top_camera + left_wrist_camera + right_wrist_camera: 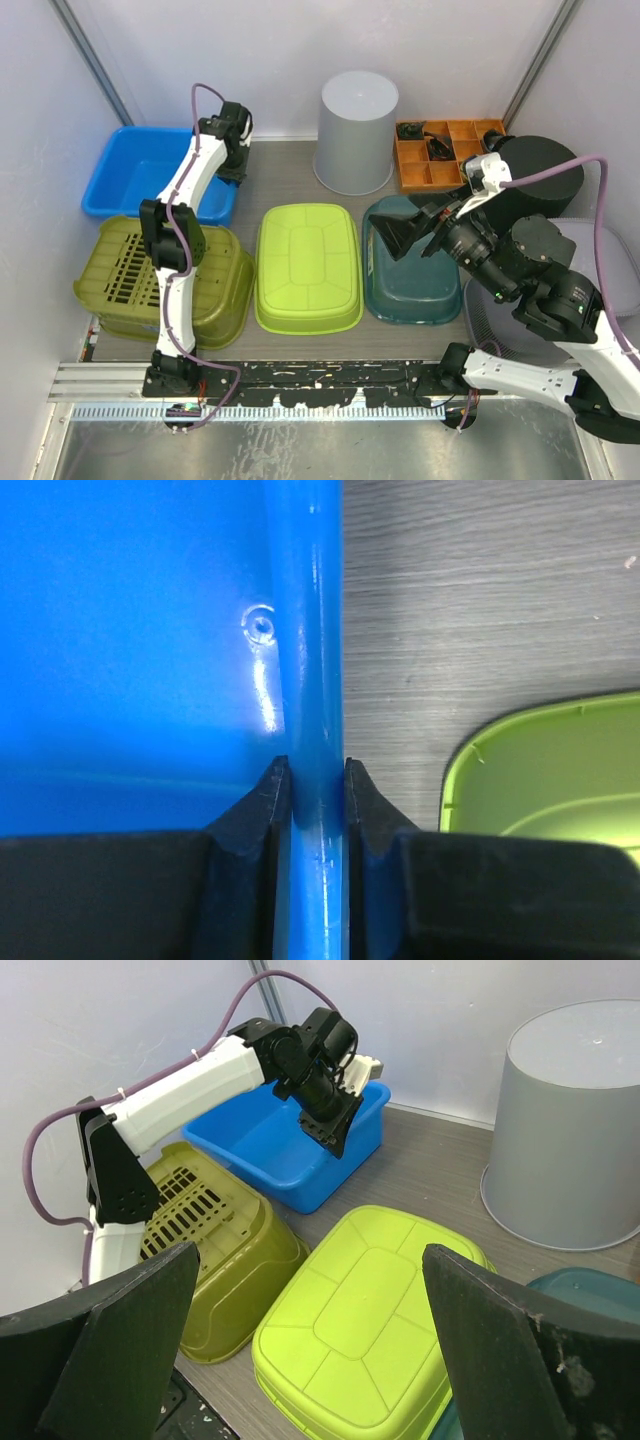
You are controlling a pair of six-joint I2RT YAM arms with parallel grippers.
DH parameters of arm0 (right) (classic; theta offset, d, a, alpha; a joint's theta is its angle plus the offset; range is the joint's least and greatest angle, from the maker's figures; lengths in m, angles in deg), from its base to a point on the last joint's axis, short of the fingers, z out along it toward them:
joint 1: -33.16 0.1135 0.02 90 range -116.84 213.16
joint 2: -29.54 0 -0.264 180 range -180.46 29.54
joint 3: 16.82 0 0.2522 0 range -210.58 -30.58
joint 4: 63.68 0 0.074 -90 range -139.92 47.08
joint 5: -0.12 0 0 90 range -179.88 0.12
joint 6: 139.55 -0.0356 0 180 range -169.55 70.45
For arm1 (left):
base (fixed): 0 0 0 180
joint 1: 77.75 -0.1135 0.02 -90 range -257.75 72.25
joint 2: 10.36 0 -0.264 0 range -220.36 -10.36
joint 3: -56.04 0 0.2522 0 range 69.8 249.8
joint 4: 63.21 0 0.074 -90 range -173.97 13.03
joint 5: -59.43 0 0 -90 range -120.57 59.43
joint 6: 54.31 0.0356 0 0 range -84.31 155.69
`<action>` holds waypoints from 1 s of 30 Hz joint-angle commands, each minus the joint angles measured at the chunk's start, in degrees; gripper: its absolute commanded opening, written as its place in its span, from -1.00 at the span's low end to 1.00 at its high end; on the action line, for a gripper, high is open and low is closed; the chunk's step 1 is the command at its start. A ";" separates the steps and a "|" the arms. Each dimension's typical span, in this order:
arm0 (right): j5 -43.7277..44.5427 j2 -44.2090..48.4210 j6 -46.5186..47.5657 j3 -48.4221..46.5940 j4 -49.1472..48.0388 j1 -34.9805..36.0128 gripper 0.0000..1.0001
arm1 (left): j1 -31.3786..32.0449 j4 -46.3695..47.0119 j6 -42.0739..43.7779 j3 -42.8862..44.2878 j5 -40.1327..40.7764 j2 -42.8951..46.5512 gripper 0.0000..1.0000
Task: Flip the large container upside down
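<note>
The blue tub (140, 165) is seen upright, mouth upward, in the far left corner of the table (285, 180); its right rim is grasped by the left gripper (230, 168), and in the left wrist view the two black fingers (262, 805) are clenched on either side of that rim, one inside the tub (130, 630) and one outside; the left side wall and the back wall of the enclosure are found close to the tub's outer edges; its near edge lies just beside the inverted olive slatted basket (130, 270), though contact there cannot be told.

A strip of bare wood-grain table is left open to the right of the grasped rim, bounded by the inverted lime-green tub (307, 265) at the near side and the inverted grey bucket (357, 130) further right; a corner of the lime-green tub (540, 770) is seen near the gripper but apart from it.

The right gripper (415, 228) is held above the far edge of the teal tub (415, 285), its fingers spread wide and grasping nothing; an orange compartment tray (440, 160) is set behind it, just beside the bucket.
</note>
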 commanded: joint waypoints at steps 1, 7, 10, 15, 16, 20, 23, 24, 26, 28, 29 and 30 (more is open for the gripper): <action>1.11 0.95 -0.76 0.33 -1.72 0.20 0.99 | -0.09 1.15 0.33 1.44 0.80 -0.24 -0.93; 2.47 1.76 -1.43 0.57 -0.75 0.11 1.00 | 0.41 -1.64 0.64 5.43 0.18 -2.47 -1.00; 2.97 2.42 -1.52 0.51 -0.68 0.15 1.00 | 0.85 -2.15 0.62 6.30 -1.70 -2.50 -1.00; 3.72 2.99 -1.56 -0.71 0.33 0.11 0.99 | 1.83 -4.37 0.52 8.25 -4.01 -2.02 -1.00; 3.97 3.06 -1.56 -0.95 0.46 0.09 0.99 | 2.15 -4.84 0.82 8.53 -4.51 -1.90 -1.00; 5.34 3.58 -1.19 -1.26 0.66 0.11 0.99 | 2.56 -9.74 0.53 14.65 -10.16 -1.53 -1.00; 6.08 3.72 -0.80 -1.52 0.66 0.13 1.00 | 3.38 -9.04 0.05 17.27 -16.07 2.11 -1.00; 6.50 3.70 -0.65 -1.58 0.66 0.13 1.00 | 3.62 -8.43 -0.33 17.56 -18.40 3.66 -1.00; 7.13 3.46 -0.35 -1.91 0.79 0.12 0.99 | 3.96 -7.67 -1.67 19.20 -22.69 5.96 -1.00; 7.65 3.27 -0.38 -2.21 1.07 0.14 0.99 | 3.95 -6.25 -3.31 20.60 -27.00 8.53 -1.00; 7.84 3.26 -0.50 -2.20 1.11 0.12 0.99 | 3.95 -4.61 -4.31 20.88 -29.00 9.60 -1.00; 8.05 3.38 -0.61 -2.04 1.10 0.07 1.00 | 3.91 -2.71 -5.60 20.94 -30.86 10.97 -1.00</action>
